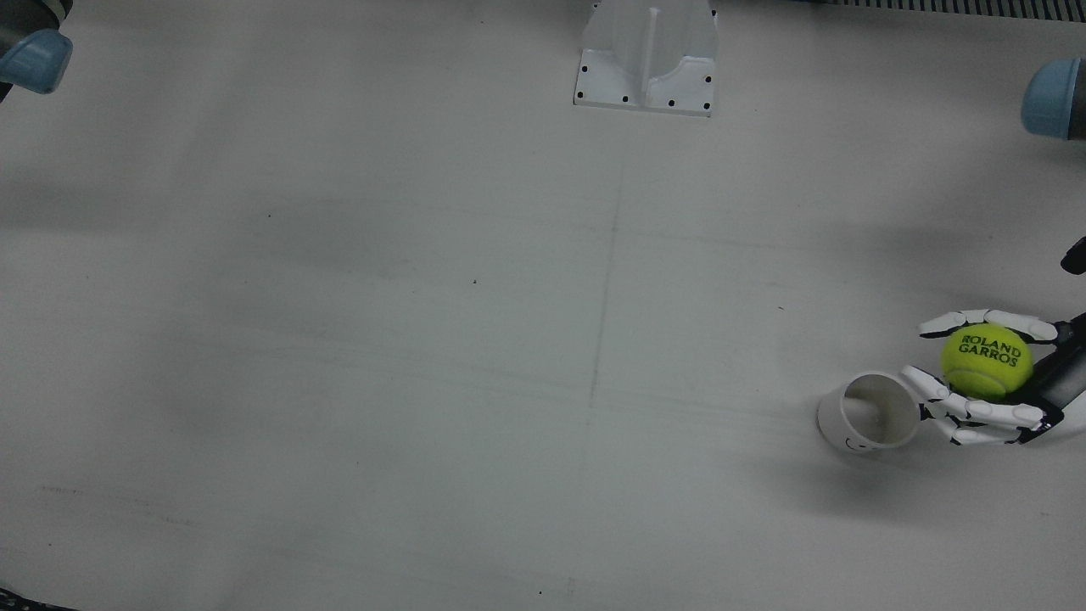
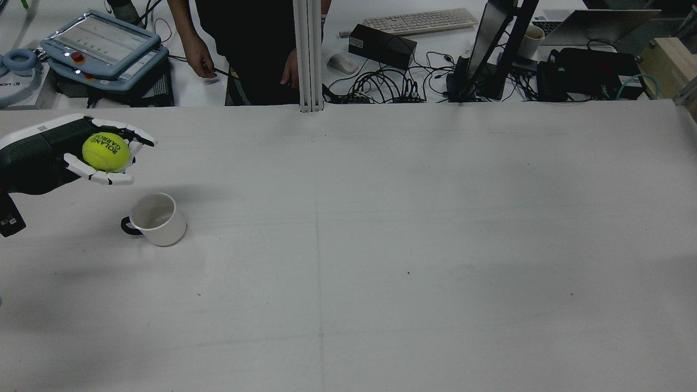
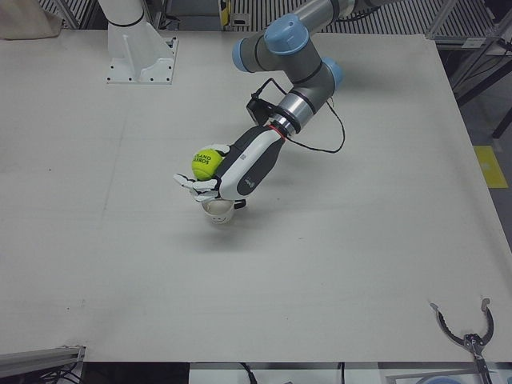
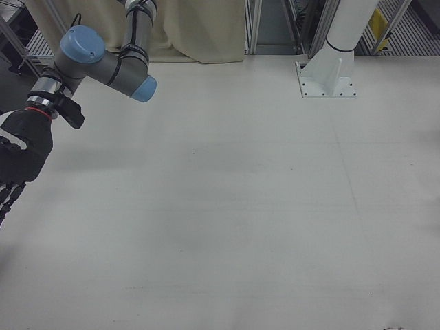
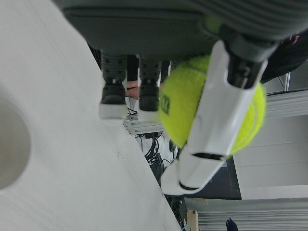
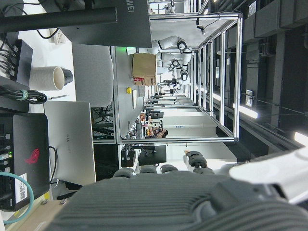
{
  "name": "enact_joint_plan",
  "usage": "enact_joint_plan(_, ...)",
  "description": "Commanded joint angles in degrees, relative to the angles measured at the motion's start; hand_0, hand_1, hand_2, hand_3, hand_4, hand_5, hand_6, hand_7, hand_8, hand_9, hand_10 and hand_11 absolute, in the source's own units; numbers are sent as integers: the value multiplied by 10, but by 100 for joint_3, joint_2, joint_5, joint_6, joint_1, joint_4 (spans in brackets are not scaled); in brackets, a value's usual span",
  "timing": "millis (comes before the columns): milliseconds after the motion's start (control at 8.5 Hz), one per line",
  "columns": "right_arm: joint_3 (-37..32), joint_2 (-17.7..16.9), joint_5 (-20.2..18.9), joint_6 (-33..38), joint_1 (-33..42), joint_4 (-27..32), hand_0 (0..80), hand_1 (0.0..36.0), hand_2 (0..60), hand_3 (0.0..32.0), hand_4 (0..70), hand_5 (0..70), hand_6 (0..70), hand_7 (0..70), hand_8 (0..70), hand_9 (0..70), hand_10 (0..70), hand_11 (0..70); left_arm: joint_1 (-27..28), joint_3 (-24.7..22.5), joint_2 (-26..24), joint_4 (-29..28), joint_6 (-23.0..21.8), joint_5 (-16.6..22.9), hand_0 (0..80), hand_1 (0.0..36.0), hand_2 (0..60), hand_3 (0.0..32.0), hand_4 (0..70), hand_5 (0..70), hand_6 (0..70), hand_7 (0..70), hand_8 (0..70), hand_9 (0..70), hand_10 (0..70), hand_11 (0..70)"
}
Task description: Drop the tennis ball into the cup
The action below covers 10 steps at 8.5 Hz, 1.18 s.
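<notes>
My left hand (image 2: pixel 49 147) is shut on the yellow-green tennis ball (image 2: pixel 105 151), palm up, above the table at its left side. The ball (image 1: pixel 987 361) reads ROLAND GARROS. The white cup (image 2: pixel 155 219) stands upright on the table, with a black handle on its side. In the front view the ball is just beside the cup (image 1: pixel 867 412), not over its mouth, and the left hand's (image 1: pixel 984 413) fingertips reach the rim. The left-front view shows the hand (image 3: pixel 248 164) and ball (image 3: pixel 206 163) just above the cup (image 3: pixel 218 210). My right hand (image 4: pixel 20 155) is empty, fingers about level, at the table's other side.
A white arm pedestal (image 1: pixel 649 55) is bolted at the robot's edge of the table. Beyond the far edge in the rear view stand a person (image 2: pixel 245 49), a teach pendant (image 2: pixel 103 49) and desk clutter. A black pincer tool (image 3: pixel 468 332) lies near a front corner.
</notes>
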Motion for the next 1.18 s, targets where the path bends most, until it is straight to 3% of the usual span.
enact_joint_plan(0, 2, 0, 0, 0, 0, 0, 0, 0, 0, 0, 0, 0, 0, 0, 0, 0, 0, 0, -9, 9, 216, -325, -5, -17, 800, 360, 325, 0, 118, 123, 69, 94, 77, 113, 114, 202)
enact_joint_plan(118, -6, 0, 0, 0, 0, 0, 0, 0, 0, 0, 0, 0, 0, 0, 0, 0, 0, 0, -1, 1, 217, -344, -5, -26, 728, 360, 328, 0, 31, 116, 51, 30, 47, 69, 79, 152)
enact_joint_plan(235, -6, 0, 0, 0, 0, 0, 0, 0, 0, 0, 0, 0, 0, 0, 0, 0, 0, 0, -1, -8, 217, -353, -5, -26, 651, 360, 346, 0, 1, 110, 42, 5, 33, 47, 61, 124)
enact_joint_plan(353, -6, 0, 0, 0, 0, 0, 0, 0, 0, 0, 0, 0, 0, 0, 0, 0, 0, 0, -1, -8, 217, -362, -5, -35, 623, 360, 366, 0, 0, 105, 38, 0, 27, 38, 51, 109)
enact_joint_plan(824, -6, 0, 0, 0, 0, 0, 0, 0, 0, 0, 0, 0, 0, 0, 0, 0, 0, 0, -27, -17, 217, -423, -57, 0, 616, 360, 415, 0, 0, 104, 32, 0, 19, 25, 43, 97)
enact_joint_plan(1059, -6, 0, 0, 9, 0, 0, 0, 0, 0, 0, 0, 0, 0, 0, 0, 0, 0, 0, -848, 88, -27, -91, -23, -26, 614, 360, 434, 0, 0, 105, 32, 0, 16, 20, 46, 102)
